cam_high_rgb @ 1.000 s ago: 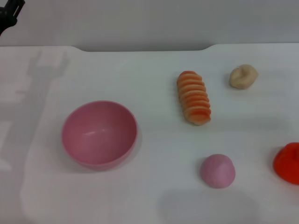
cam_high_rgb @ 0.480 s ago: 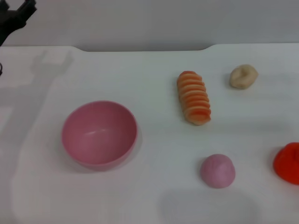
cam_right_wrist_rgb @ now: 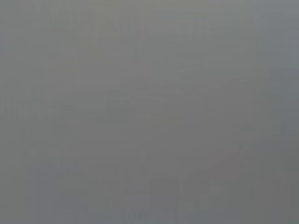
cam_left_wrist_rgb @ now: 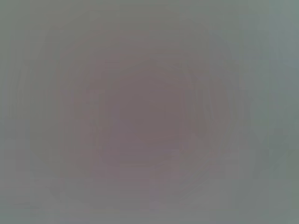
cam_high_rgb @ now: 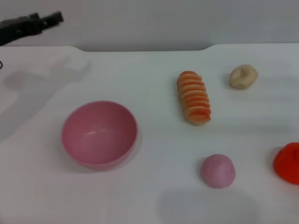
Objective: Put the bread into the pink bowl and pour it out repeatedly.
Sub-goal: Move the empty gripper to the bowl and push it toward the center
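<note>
Bread (cam_high_rgb: 194,98) is what we follow, but first the tool: the left gripper (cam_high_rgb: 55,17) shows at the far left corner of the head view, dark, lying almost level above the table's back edge, and we cannot tell how its jaws stand. We do not see the right gripper in any view, and both wrist views give us only a flat grey field.

On the white table (cam_high_rgb: 149,65), the pink bowl (cam_high_rgb: 99,134) stands upright with nothing inside, round, deep and glossy. Well apart on its right the bread lies, an elongated loaf with orange ridges and pale cream grooves. Near it sits a beige knotted lump (cam_high_rgb: 243,76); closer to us, 1 pink dome (cam_high_rgb: 217,171) and a red object (cam_high_rgb: 287,163) cut by the frame.
</note>
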Controlling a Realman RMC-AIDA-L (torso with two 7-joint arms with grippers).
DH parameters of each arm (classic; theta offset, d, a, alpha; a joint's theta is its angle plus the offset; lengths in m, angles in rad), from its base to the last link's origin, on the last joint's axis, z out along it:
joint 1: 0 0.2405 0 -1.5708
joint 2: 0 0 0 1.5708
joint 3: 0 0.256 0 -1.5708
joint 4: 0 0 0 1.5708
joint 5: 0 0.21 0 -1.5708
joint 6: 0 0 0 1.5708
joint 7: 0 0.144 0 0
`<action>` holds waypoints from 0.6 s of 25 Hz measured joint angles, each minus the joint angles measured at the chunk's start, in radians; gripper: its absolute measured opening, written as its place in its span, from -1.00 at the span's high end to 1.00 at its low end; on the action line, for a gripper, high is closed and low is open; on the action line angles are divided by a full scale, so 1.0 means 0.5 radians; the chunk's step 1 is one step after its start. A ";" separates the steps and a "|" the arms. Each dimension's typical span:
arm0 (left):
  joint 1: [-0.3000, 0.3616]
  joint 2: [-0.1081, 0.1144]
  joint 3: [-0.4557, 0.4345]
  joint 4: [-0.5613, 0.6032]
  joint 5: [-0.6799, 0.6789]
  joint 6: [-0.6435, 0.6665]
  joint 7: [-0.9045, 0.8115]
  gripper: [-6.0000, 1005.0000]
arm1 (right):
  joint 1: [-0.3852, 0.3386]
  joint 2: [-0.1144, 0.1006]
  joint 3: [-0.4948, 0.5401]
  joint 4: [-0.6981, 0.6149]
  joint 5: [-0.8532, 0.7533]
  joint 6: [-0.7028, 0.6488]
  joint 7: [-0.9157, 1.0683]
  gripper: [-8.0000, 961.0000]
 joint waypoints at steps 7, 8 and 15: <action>-0.161 0.016 -0.578 0.264 1.111 0.942 -0.685 -0.64 | 0.020 -0.007 0.001 0.002 -0.004 -0.090 0.000 -0.46; -0.173 0.007 -0.647 0.331 1.220 1.062 -0.742 -0.64 | 0.020 -0.007 0.001 0.001 -0.004 -0.092 0.000 -0.46; -0.196 -0.076 -0.688 0.577 1.616 1.394 -1.007 -0.43 | 0.019 0.003 -0.016 -0.013 -0.004 -0.079 0.012 -0.46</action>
